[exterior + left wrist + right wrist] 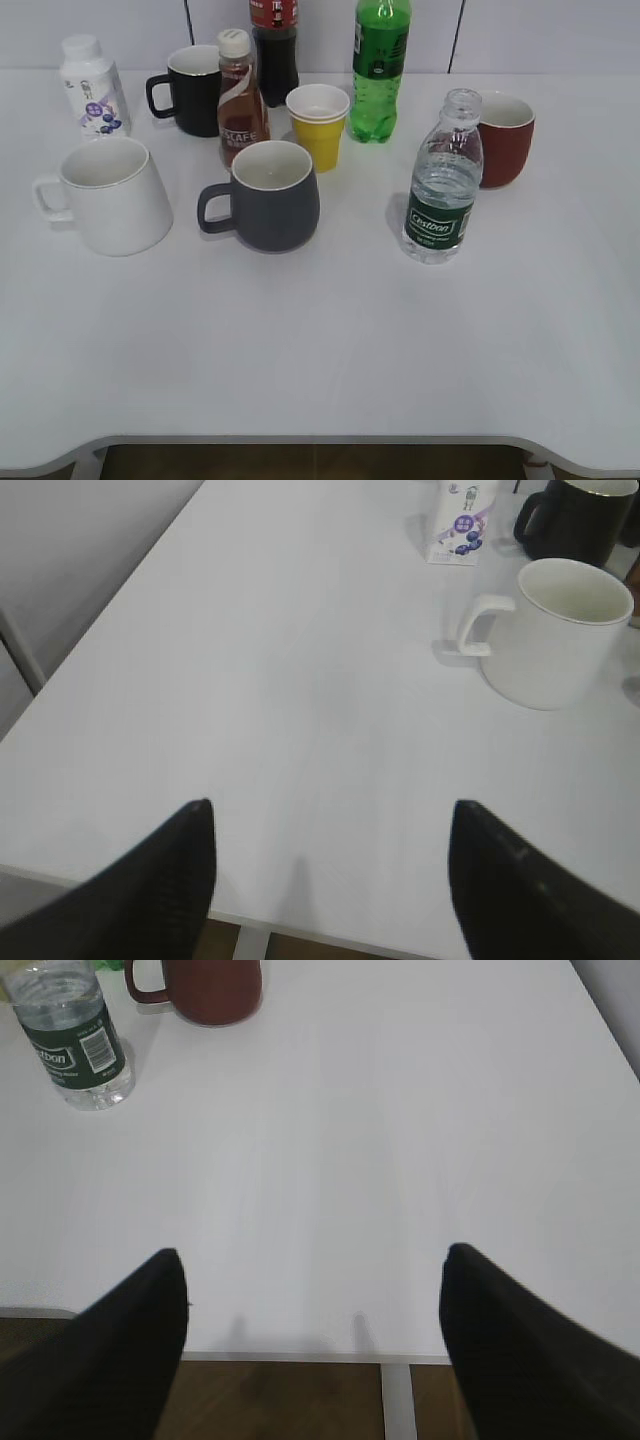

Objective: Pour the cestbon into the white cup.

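The cestbon (pixel 441 190) is a small clear ribbed bottle with a dark green label. It stands upright and uncapped right of the table's middle; the right wrist view shows it at the top left (pixel 72 1045). The white cup (pixel 112 194) stands upright and empty at the left, handle to the left. It also shows in the left wrist view (pixel 556 632). My left gripper (pixel 330 825) is open and empty over the table's near left edge. My right gripper (pixel 312 1275) is open and empty over the near right edge. Neither arm shows in the exterior view.
A grey mug (pixel 268 195), brown coffee bottle (pixel 240 97), yellow paper cup (pixel 318 124), black mug (pixel 190 88), tall green soda bottle (pixel 379 67), dark cola bottle (pixel 274 45) and small white bottle (pixel 92 86) stand behind. A red mug (pixel 503 137) stands just behind the cestbon.
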